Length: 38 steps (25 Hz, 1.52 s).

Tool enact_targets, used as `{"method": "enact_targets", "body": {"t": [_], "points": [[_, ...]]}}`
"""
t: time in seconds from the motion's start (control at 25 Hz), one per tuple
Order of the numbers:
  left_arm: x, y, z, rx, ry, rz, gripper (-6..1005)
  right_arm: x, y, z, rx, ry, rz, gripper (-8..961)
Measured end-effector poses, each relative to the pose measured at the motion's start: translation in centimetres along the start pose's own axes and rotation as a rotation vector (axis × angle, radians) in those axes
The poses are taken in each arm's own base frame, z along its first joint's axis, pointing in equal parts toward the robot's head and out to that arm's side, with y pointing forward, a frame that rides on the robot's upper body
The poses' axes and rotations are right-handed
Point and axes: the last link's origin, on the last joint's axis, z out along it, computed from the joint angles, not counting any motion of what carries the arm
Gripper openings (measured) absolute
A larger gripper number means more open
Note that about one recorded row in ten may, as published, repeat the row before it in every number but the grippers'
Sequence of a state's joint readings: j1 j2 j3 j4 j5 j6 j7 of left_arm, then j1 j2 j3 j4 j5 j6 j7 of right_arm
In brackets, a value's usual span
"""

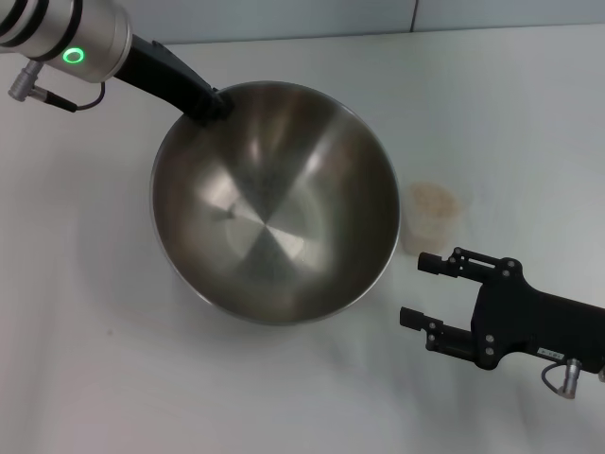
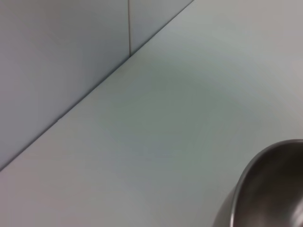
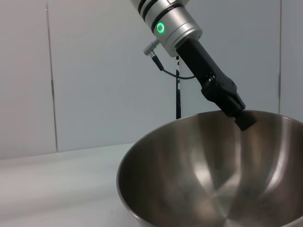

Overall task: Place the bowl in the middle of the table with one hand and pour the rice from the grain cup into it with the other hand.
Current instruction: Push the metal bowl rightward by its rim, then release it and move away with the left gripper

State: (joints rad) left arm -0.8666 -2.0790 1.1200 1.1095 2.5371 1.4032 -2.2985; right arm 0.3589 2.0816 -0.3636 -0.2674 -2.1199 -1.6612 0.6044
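The right gripper (image 1: 418, 290), jaws open and empty, sat just beside the small translucent rice-filled plastic cup (image 1: 434, 219), nearer than the left gripper (image 1: 210, 104), which pinched the wide steel bowl's (image 1: 274, 203) rim.

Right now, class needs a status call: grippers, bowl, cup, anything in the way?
Left gripper clamped on bowl rim. Right gripper open, beside grain cup, not touching. Bowl empty, rice unpoured. Path clear.

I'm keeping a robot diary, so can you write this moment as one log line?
left gripper: holding bowl by rim | right gripper: open, near grain cup | rice: in cup
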Motion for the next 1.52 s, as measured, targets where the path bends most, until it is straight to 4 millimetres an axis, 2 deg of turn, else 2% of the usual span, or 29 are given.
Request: {"method": "enact_targets", "body": {"t": [0.44,0.88,1.52], "points": [[0.1,0.1,0.3,0.002,-0.006,0.012,42,0.0,0.0,0.1,-0.001,-0.001,-0.001,667],[-0.7,-0.1,2.0,0.006,-0.021,-0.010,42,0.0,0.0,0.1,-0.001,-0.001,-0.001,667],[-0.3,0.1,2.2,-0.003,0.002,-0.020,59,-0.1,0.0,0.0,-0.002,-0.001,-0.001,666]]}}
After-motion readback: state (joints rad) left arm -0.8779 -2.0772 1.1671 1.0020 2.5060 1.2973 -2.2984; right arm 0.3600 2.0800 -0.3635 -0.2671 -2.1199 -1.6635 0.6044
